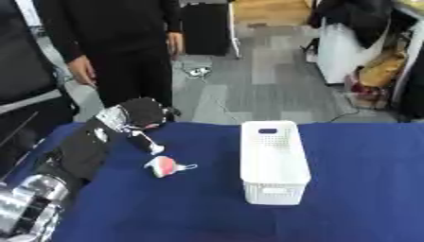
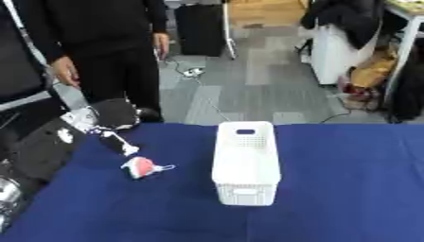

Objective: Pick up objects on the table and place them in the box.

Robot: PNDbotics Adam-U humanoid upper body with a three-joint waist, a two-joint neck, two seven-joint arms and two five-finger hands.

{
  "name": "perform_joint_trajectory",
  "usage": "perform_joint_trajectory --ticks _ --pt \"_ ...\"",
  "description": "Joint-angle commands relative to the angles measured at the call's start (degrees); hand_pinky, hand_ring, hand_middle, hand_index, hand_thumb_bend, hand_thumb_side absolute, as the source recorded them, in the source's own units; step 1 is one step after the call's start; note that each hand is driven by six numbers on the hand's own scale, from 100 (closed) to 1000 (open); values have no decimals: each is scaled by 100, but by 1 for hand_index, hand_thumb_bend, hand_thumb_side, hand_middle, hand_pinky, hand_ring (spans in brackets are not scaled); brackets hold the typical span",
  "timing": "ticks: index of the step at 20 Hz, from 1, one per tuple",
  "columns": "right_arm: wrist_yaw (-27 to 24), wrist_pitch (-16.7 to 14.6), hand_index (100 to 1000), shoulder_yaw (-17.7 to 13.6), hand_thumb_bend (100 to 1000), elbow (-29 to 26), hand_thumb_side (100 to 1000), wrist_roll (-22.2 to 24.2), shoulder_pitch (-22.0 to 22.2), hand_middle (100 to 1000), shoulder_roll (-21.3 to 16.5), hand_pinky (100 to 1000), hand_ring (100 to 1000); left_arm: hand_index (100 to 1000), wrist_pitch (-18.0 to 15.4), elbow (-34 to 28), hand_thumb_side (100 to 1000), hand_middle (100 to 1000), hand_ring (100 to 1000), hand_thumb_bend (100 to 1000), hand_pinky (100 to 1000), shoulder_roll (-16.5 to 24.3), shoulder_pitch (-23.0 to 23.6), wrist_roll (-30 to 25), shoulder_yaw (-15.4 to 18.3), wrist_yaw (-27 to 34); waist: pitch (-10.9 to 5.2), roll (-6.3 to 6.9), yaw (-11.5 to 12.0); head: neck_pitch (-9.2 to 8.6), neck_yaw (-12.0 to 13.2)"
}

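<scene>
Objects to be picked up appear to number just one: a small red-and-white item (image 1: pixel 165 166) with a thin loop or strap at its side is seen lying on the blue table (image 1: pixel 364 189), between the left hand (image 1: pixel 142 113) and the white box (image 1: pixel 273 160), apart from both. What the item is cannot be made out beyond its colours and rounded shape.

No part of the task is judged to be done yet. The item is not held, and nothing can be seen inside the box, and its interior is largely visible from this angle. The picking up, carrying and placing are all taken to be left.

The left hand is raised near the far left edge of the table, above and behind the item. A white, stick-like piece is seen reaching down from it towards the item, ending just short of it; whether that is a finger or something held cannot be told. Whether the hand is open or closed cannot be told either, since it shows only as a dark mass.

The right hand is not shown in either view. The left arm is cut off at the lower left corner.
</scene>
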Motion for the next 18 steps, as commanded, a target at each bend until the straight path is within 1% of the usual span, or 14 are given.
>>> perform_joint_trajectory --ticks 1,2,3,6,7,8,9,10,11,12,13,14,16,18 --pt "-12 13 1000 -55 148 -50 1000 -14 -89 450 -127 229 420 148 -1540 -103 797 100 100 100 100 83 -163 1676 -33 -101 -103 -8 -7 -116 -79" --pt "-14 13 1000 -57 148 -50 1000 -16 -88 450 -127 228 419 150 -1540 -134 797 100 100 100 100 81 -165 1680 -28 -119 -103 -5 -6 -119 -76" --pt "-12 14 1000 -56 148 -50 1000 -13 -83 450 -133 227 419 150 -1540 -166 797 100 100 100 100 79 -164 1681 -22 -125 -104 0 -1 -82 1" --pt "3 3 1000 -47 148 -50 1000 -8 -69 449 -165 228 420 152 -1540 -198 799 100 100 100 100 86 -148 1683 -16 -142 -110 24 20 176 562" --pt "6 -1 1000 -41 148 -50 1000 -4 -65 449 -171 227 419 157 -1540 -193 799 100 100 100 100 95 -144 1683 -16 -154 -111 29 24 234 650" --pt "11 -3 1000 -35 148 -50 1000 4 -60 449 -175 226 419 166 -1540 -172 807 100 100 100 100 112 -136 1683 -13 -178 -112 32 28 284 661" --pt "13 -5 1000 -32 147 -50 1000 10 -57 449 -175 226 419 206 -1540 -165 801 100 100 100 100 122 -140 1683 1 -190 -114 33 30 315 652" --pt "15 -6 1000 -31 147 -50 1000 14 -54 449 -174 226 419 287 -1540 -172 801 160 100 100 100 135 -141 1683 34 -168 -114 33 33 353 585" --pt "17 -8 1000 -30 147 -50 1000 16 -53 449 -174 226 419 539 -1540 -165 960 415 306 100 298 149 -135 1682 41 -163 -114 34 35 380 546" --pt "18 -10 1000 -30 147 -50 1000 17 -51 449 -173 226 419 703 -1540 -132 1000 584 501 105 474 180 -130 1653 33 -205 -114 36 36 424 492" --pt "19 -11 1000 -29 147 -50 1000 18 -50 449 -173 226 419 834 -1540 -99 1000 770 712 128 638 199 -132 1618 35 -260 -114 37 37 452 465" --pt "19 -11 1000 -26 147 -50 1000 23 -50 449 -172 226 419 873 -1540 -55 1000 829 783 135 704 220 -133 1524 37 -346 -113 39 35 495 446" --pt "16 -12 1000 -23 147 -50 1000 29 -57 449 -168 226 419 925 -1540 -1 1000 925 903 221 834 221 -142 1347 73 -477 -109 40 29 547 410" --pt "10 -18 1000 -22 147 -50 1000 33 -69 449 -165 226 419 939 -1540 29 1000 952 945 283 877 215 -142 1207 92 -574 -105 41 22 570 369"
